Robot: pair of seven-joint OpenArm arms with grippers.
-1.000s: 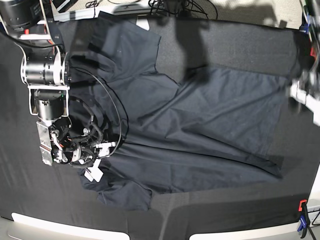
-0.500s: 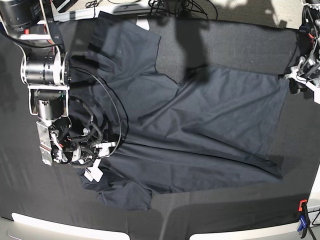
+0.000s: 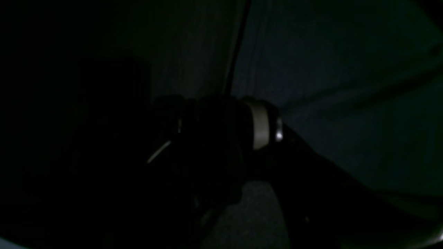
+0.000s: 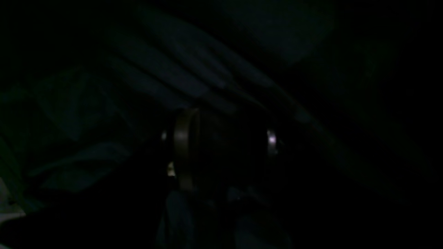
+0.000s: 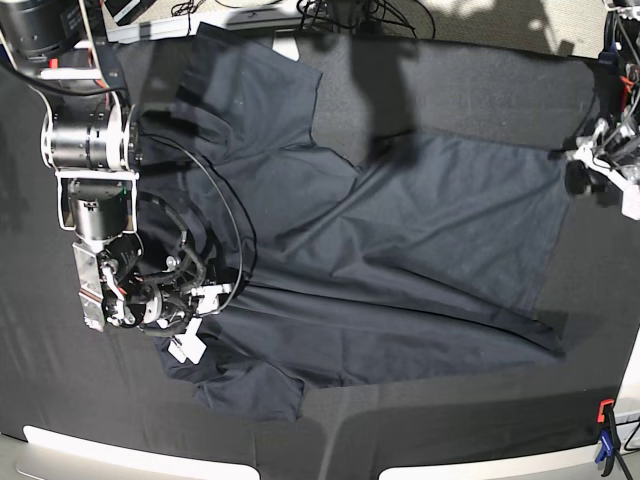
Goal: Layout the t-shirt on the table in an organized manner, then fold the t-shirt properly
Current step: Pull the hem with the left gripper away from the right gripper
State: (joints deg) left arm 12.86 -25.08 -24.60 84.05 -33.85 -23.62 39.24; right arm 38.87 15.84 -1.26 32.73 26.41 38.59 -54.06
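- The worktop (image 5: 470, 85) carries the t-shirt (image 5: 400, 260), which lies spread across its middle, neck end toward my right arm and hem toward my left. It is mostly open but not tidy: one sleeve is folded back along the far edge and a long ridge runs diagonally across the body.
- The cloth itself looks the same as a second ago; its outline and creases have not shifted.
- What has changed is my left hand (image 5: 592, 160). A second ago it was a blur at the worktop's edge, beyond the hem; now it sits sharp, just at the far hem corner of the shirt. In the left wrist view I see navy cloth close beneath, but it is too dark to show whether the fingers are wide or narrow, so I cannot tell.
- I judge that this puts me in place to take that corner and draw the hem flat, which the layout step still wants before any fold.
- My right hand (image 5: 185, 305) has not moved; it hovers above the shirt near the collar. Whether it grips the cloth I cannot tell; its wrist view is nearly black.
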